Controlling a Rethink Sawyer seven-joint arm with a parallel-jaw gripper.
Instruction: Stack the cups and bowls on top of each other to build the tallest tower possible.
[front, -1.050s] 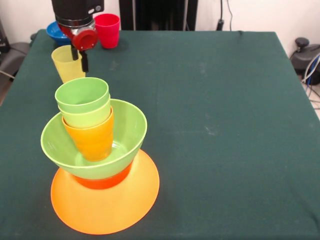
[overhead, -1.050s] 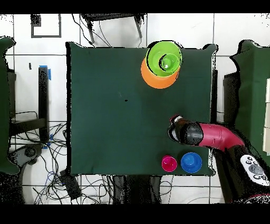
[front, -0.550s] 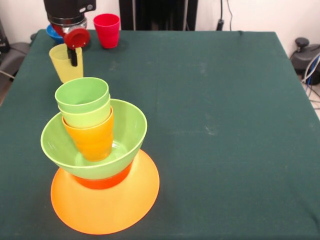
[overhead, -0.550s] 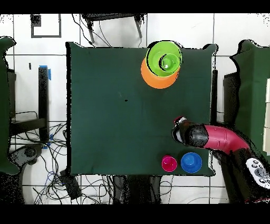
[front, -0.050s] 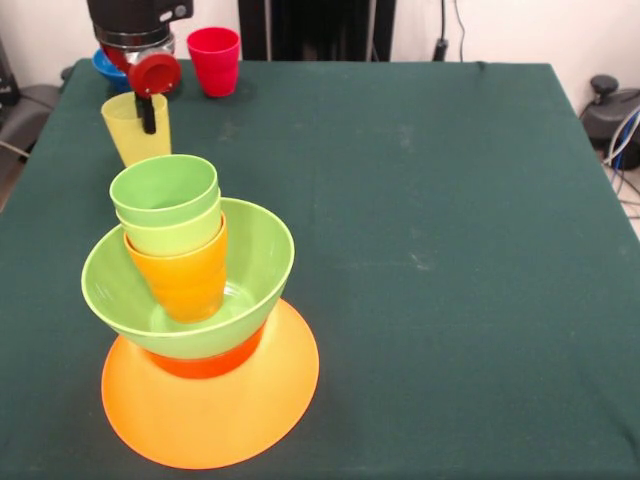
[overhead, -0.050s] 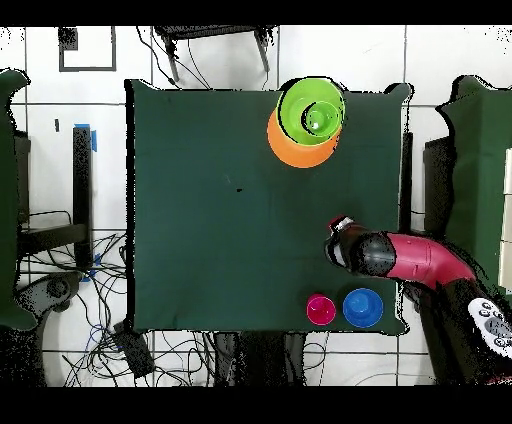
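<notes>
On the green table (front, -0.050s: 450, 200), the claw (front, -0.050s: 148, 112) grips the yellow cup's (front, -0.050s: 132, 135) rim; nested cups (front, -0.050s: 175, 240) fill the green bowl (front, -0.050s: 255, 265).

I work in a robotics lab, not a home. My arm (overhead, -0.050s: 420, 260) stands at a table (overhead, -0.050s: 220, 200) covered with dark green cloth, on a white tiled floor (overhead, -0.050s: 60, 200). Loose black cables (overhead, -0.050s: 170, 350) lie in a tangle on the floor across the table from my base. More cables (front, -0.050s: 622, 140) hang past the table edge far from my gripper.
</notes>
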